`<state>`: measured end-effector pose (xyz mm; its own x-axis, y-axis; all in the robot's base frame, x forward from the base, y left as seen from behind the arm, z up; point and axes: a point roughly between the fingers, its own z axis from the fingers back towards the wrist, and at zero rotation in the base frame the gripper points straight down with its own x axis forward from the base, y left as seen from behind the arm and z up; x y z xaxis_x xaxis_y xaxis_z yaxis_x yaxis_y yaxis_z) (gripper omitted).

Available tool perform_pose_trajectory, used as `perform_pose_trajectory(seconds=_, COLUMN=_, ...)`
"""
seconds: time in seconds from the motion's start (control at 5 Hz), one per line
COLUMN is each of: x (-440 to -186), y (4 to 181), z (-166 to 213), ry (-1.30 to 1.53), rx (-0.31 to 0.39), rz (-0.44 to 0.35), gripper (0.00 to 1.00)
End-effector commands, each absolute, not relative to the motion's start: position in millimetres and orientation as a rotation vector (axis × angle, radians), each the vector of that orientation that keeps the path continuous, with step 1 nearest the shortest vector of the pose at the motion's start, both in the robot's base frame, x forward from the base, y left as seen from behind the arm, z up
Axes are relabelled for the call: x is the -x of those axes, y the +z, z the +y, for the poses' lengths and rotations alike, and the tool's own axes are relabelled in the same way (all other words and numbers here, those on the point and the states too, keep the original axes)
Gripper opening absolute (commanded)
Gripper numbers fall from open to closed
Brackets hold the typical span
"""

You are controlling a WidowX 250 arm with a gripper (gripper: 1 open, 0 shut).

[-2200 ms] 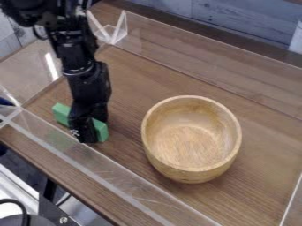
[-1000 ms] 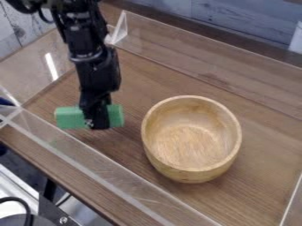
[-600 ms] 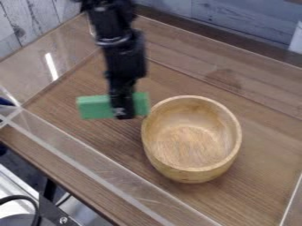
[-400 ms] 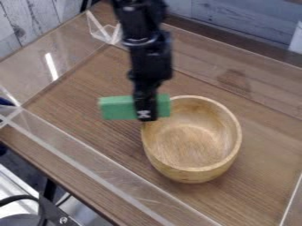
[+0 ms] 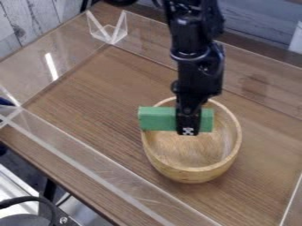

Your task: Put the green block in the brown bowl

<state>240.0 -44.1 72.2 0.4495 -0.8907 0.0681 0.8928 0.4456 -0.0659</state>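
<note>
The green block (image 5: pixel 160 117) is a bright green bar held level in the air over the left half of the brown bowl (image 5: pixel 224 154). My gripper (image 5: pixel 189 124) comes straight down from the black arm (image 5: pixel 195 48) and is shut on the block near its middle. The bowl is a round light-wood dish with a thick rim, sitting on the wooden tabletop at the right front. Part of the bowl's far rim is hidden behind the gripper and the block.
A low clear acrylic wall (image 5: pixel 83 168) runs along the front and left of the wooden table (image 5: pixel 83 97). A small clear stand (image 5: pixel 112 28) sits at the back left. A pale plank wall lies beyond the table.
The gripper has carried the green block up off the table at the left and across to the right, so it now hangs over the bowl.
</note>
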Motion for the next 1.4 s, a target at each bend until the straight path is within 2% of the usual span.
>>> perform_pose_trajectory(seconds=0.0, x=-247, y=77.1, z=-51, ry=-1.122, rx=0.088, rz=-0.069, gripper=0.00)
perform_pose_trajectory(seconds=1.2, x=-239, y=53.2, z=-55, ry=-1.148, rx=0.131, rz=-0.050, gripper=0.00)
